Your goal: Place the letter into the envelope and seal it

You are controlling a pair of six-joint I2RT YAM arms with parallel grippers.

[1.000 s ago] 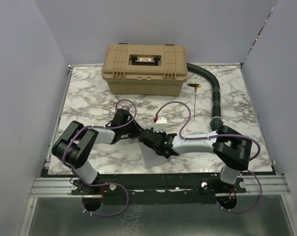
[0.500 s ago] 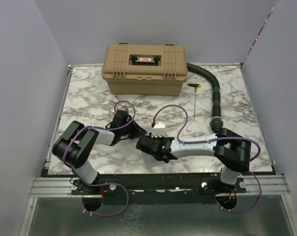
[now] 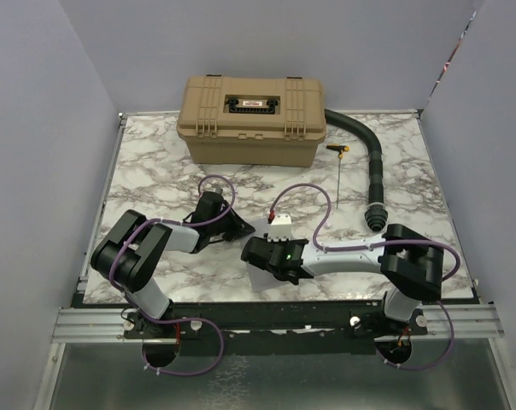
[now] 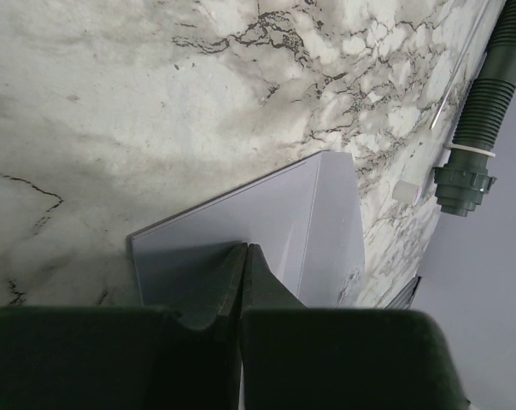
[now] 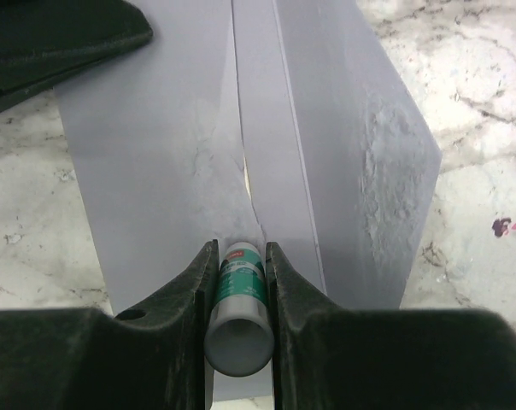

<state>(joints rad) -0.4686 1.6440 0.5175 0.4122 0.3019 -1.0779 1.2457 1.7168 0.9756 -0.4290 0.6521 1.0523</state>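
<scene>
Flat grey-lavender paper envelope (image 3: 260,278) lay on the white-and-grey marble tabletop (image 3: 155,171) near its front edge, between the two arms and partly under both.

Right end effector (image 5: 238,252) sat directly over it. Its fingers were clamped on a small white-and-green glue stick (image 5: 239,295), nose aimed down at the paper. In the right wrist view the envelope (image 5: 343,145) ran lengthwise straight away from the stick. A narrow seam or slit started just ahead of the nose and followed that long axis.

Left end effector (image 4: 246,249) sat at the opposite side, fingers pressed fully together with nothing between them. The tips appeared to rest on the envelope (image 4: 266,226), probably pinning it.

The right arm was the nearer one and the one equipped for gluing. Any stroke would likely follow the seam, away from the wrist.

Look of the envelope: matte, unprinted, crisp edges. One long panel was creased and angled off the main face, with a rough mottled patch on it, possibly adhesive. No tan-brown sheet showed in any view; could not tell whether it sat inside.
</scene>
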